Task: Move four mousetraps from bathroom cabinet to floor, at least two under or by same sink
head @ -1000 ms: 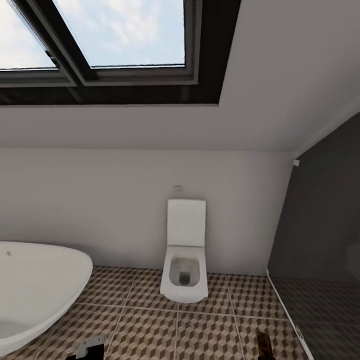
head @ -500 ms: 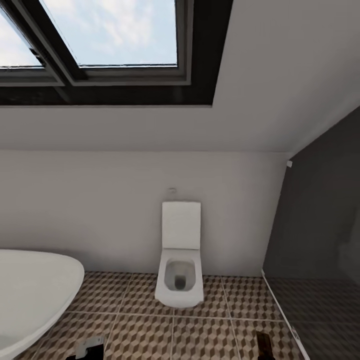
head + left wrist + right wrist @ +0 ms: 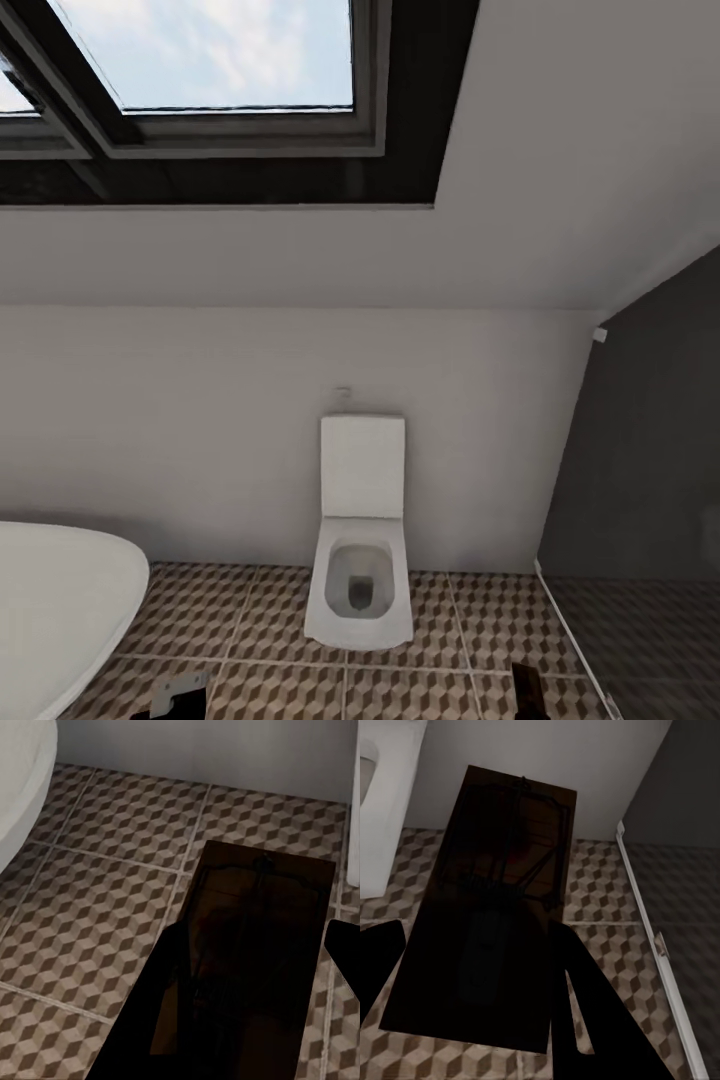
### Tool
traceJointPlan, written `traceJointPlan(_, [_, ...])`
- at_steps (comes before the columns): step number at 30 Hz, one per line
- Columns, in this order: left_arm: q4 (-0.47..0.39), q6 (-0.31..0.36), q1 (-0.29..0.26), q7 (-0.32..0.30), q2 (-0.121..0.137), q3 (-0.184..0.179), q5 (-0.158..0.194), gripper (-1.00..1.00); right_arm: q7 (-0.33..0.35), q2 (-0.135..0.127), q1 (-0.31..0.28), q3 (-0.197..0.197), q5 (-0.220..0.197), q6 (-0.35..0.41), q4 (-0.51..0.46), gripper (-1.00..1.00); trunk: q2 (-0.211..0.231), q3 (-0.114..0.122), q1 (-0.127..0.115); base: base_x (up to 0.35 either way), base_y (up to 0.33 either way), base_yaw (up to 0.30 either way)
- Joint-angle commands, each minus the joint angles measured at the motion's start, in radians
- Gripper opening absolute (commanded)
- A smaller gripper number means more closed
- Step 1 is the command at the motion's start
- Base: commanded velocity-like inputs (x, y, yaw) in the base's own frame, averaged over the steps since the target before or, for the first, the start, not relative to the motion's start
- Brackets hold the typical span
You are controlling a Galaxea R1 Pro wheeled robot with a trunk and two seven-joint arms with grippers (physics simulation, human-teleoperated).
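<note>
Head view: a white toilet [image 3: 358, 540] stands against the far wall on the bathroom floor [image 3: 250, 610], bathtub [image 3: 50, 600] at near left. The left tool [image 3: 255, 1020] is clamped on a mousetrap [image 3: 255, 945] above the tiles. The right tool [image 3: 480, 982] likewise grips a second mousetrap [image 3: 495, 892].

The head view faces a white wall, tilted high: skylight [image 3: 200, 60] in the upper left, toilet [image 3: 360, 560] at lower center. Both wrist views look steeply down, close above the bathroom floor [image 3: 97, 870]. The right wrist view shares the toilet and the dark glass partition [image 3: 675, 870].
</note>
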Motion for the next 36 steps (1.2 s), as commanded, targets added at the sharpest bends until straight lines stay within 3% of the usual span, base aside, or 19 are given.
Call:
traceJointPlan(1, [0.0,-0.003,0.0,0.007,0.001,-0.008,0.005,-1.0,-0.002,0.001,-0.001,0.009,-0.005,-0.004,0.003,-1.0,-0.001,0.0,0.001,0.325,0.0,0.0])
traceJointPlan(13, [0.003,-0.003,0.0,0.007,0.0,-0.01,0.004,-1.0,-0.002,0.001,-0.001,0.009,-0.005,-0.004,0.003,-1.0,-0.001,0.0,0.001,0.313,0.0,0.0])
traceJointPlan(36, [0.003,-0.003,0.0,0.007,0.0,-0.009,0.003,-1.0,-0.003,0.001,-0.001,0.009,-0.005,-0.004,0.003,-1.0,-0.001,0.009,0.001,0.038,0.003,-0.063])
